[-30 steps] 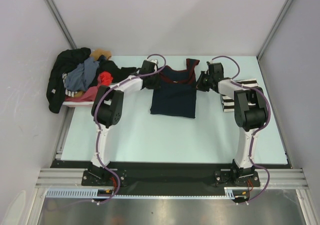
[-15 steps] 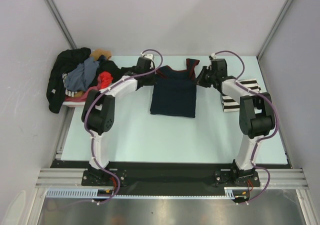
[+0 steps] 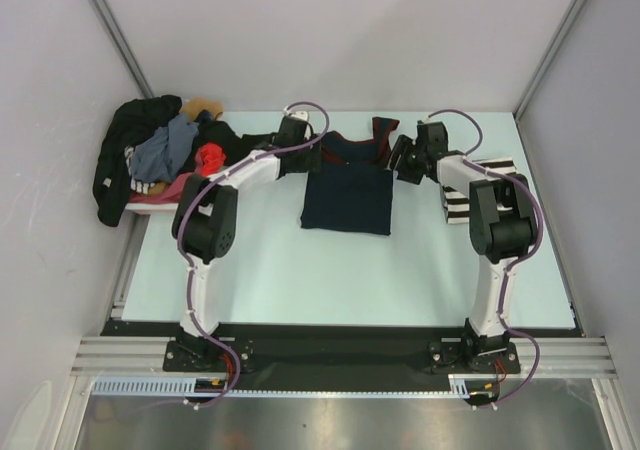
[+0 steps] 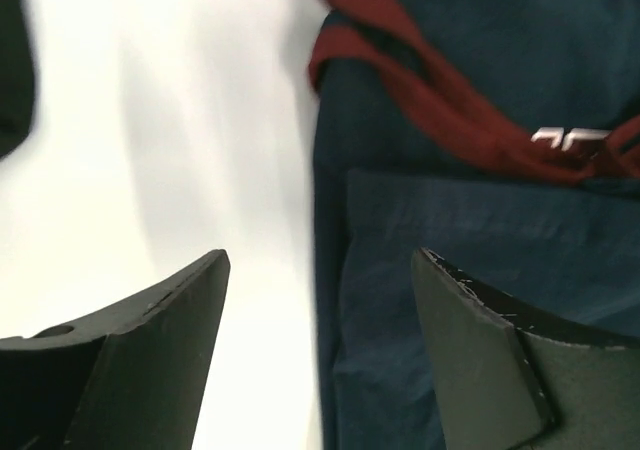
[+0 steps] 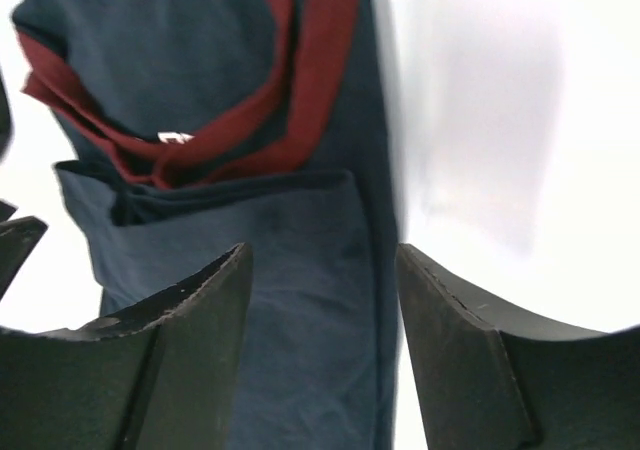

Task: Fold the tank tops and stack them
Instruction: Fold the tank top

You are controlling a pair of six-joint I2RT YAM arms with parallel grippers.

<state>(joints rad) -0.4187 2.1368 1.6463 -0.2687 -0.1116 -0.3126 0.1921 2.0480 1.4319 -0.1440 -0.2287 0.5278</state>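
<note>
A dark navy tank top with dark red trim lies flat at the table's far middle, its hem folded up toward the straps. My left gripper hangs open over its upper left edge, cloth and bare table showing between the fingers. At the upper right edge my right gripper is open too, with navy cloth under the gap. A folded black-and-white striped tank top lies to the right, partly hidden by the right arm.
A pile of mixed clothes fills a pale pink basket at the far left. Grey walls close in the table on three sides. The black mounting rail runs along the near edge.
Both grippers have opened and let go of the navy top's folded edge. The fold now lies flat near the straps, and both arms have shifted slightly.
</note>
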